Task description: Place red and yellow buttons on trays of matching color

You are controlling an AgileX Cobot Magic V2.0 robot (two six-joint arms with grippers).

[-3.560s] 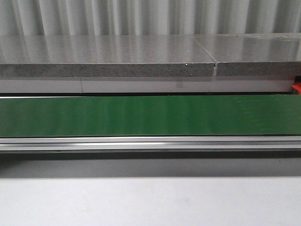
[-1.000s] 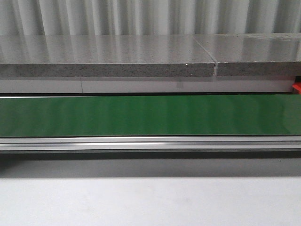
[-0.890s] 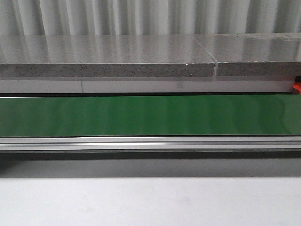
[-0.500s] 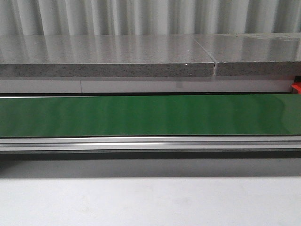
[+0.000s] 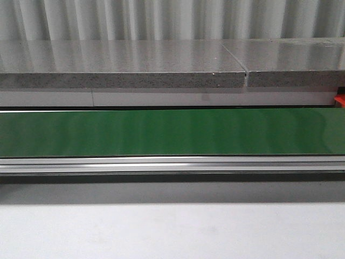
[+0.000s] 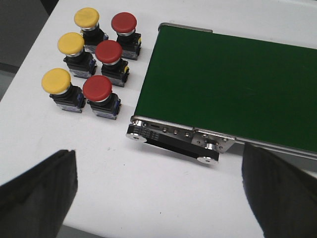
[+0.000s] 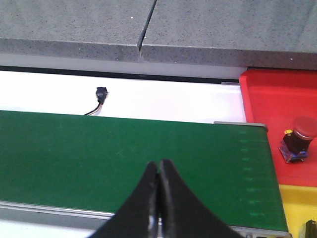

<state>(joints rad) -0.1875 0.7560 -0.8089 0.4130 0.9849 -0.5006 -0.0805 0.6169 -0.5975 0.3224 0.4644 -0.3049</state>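
In the front view, a green conveyor belt (image 5: pixel 172 132) is seen running left to right across the scene, with a grey stone ledge (image 5: pixel 124 70) behind it and a white table (image 5: pixel 172 232) in front. No button, arm or gripper is shown here; only a sliver of the red tray (image 5: pixel 340 100) is caught at the far right edge.

In the left wrist view, six buttons are pictured standing upright on the white table just beside the end of the belt, arranged in two rows: three yellow buttons (image 6: pixel 69 45) on the outer row and three red buttons (image 6: pixel 108 52) on the row nearer the belt. The left gripper (image 6: pixel 158 193) is held above the table with its jaws spread wide and nothing between them; the buttons lie ahead of it and off to one side, apart from both fingers (image 6: pixel 42 191).

In the right wrist view, the right gripper (image 7: pixel 158 198) is shown over the belt with its jaws pressed together and nothing held. The red tray is seen past the belt's end, with one red button (image 7: pixel 298 136) already resting on it, tilted. A yellow tray (image 7: pixel 297 208) adjoins it on the near side; a dark object at its corner cannot be identified.

The left arm is judged the nearer to the waiting buttons, so the next pick is likely to fall to it.
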